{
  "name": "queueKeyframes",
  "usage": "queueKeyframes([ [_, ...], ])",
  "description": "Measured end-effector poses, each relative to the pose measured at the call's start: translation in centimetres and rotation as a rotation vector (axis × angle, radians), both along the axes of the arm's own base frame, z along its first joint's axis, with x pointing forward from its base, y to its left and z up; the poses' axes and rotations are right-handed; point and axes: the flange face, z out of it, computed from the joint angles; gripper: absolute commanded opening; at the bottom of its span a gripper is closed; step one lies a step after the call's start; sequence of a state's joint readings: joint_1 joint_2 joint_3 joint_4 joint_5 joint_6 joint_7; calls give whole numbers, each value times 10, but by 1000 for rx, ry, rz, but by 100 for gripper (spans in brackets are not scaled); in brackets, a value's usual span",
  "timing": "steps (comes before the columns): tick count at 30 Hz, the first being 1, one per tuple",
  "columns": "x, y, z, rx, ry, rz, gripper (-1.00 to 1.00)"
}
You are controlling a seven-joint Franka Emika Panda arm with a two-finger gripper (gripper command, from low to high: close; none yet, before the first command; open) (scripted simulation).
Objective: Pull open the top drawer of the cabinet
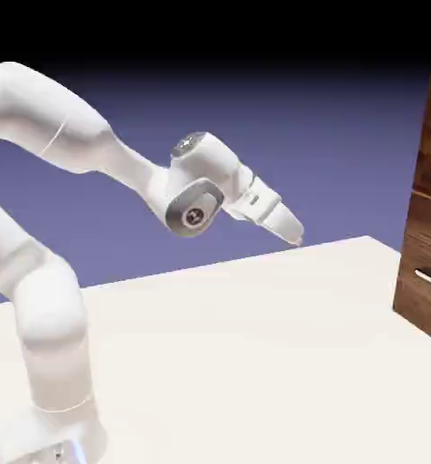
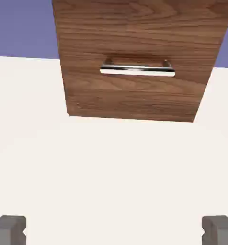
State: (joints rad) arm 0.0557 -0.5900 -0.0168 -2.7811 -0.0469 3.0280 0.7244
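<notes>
Spread fingers, cabinet handle crosswise ahead

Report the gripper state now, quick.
Gripper: open, fingertips wide apart, holding nothing; short of the cabinet and its handle.

One cabinet is standing on one table, showing two drawer fronts; one silver handle is showing in the hand view.
</notes>
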Motion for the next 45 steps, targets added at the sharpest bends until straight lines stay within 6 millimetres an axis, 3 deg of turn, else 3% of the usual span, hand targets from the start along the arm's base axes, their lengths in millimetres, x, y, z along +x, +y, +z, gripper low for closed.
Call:
queueKeyframes([
  [5,-8,51,87,-164,-184,255,100],
  [10,-37,86,171,-325,-387,455,100],
  [15,-76,99,249,-476,-599,590,100],
  [19,-109,91,304,-586,-768,650,100],
  [23,-136,68,352,-683,-926,667,100],
  [27,-154,32,391,-767,-1064,645,100],
  [33,-152,-39,428,-866,-1213,555,100],
  [39,-111,-114,439,-938,-1273,434,100],
  [45,-31,-174,419,-998,-1239,328,100],
])
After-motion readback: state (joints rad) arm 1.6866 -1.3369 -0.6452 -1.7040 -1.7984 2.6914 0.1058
